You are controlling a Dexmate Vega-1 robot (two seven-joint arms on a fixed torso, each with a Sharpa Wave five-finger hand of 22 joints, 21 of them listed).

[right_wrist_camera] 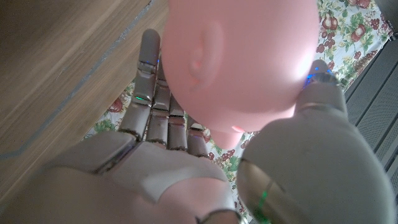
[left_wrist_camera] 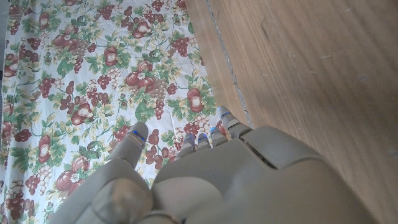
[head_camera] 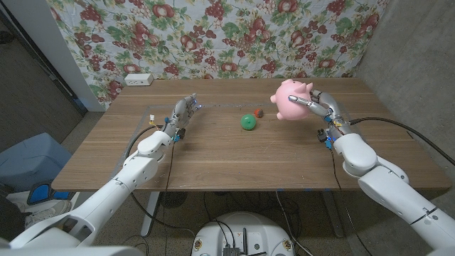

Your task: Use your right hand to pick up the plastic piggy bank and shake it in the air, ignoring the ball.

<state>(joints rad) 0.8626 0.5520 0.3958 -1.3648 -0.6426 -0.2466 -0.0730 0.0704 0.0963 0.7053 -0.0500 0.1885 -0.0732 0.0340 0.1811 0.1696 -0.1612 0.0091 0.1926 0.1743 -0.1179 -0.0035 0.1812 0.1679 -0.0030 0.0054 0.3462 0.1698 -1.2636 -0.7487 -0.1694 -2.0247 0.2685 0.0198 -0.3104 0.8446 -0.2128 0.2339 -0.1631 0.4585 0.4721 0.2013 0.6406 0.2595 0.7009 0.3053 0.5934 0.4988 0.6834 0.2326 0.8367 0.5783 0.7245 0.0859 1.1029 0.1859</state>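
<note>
My right hand point(head_camera: 318, 105) grips the pink plastic piggy bank point(head_camera: 291, 99) and holds it in the air above the table's right half. In the right wrist view the piggy bank point(right_wrist_camera: 242, 56) sits against my palm, with fingers point(right_wrist_camera: 149, 93) on one side and the thumb point(right_wrist_camera: 317, 93) on the other. A green ball point(head_camera: 248, 122) lies on the table near the middle, left of the piggy bank. My left hand point(head_camera: 183, 112) is over the table's left half, fingers apart and holding nothing; in the left wrist view the left hand point(left_wrist_camera: 205, 180) points at the far table edge.
A small reddish-brown object point(head_camera: 259, 112) lies just behind the ball. A white box point(head_camera: 138, 80) sits at the table's point(head_camera: 213, 156) far left corner. A floral cloth point(head_camera: 213, 35) hangs behind. A blue bin point(head_camera: 32, 160) stands on the floor to the left.
</note>
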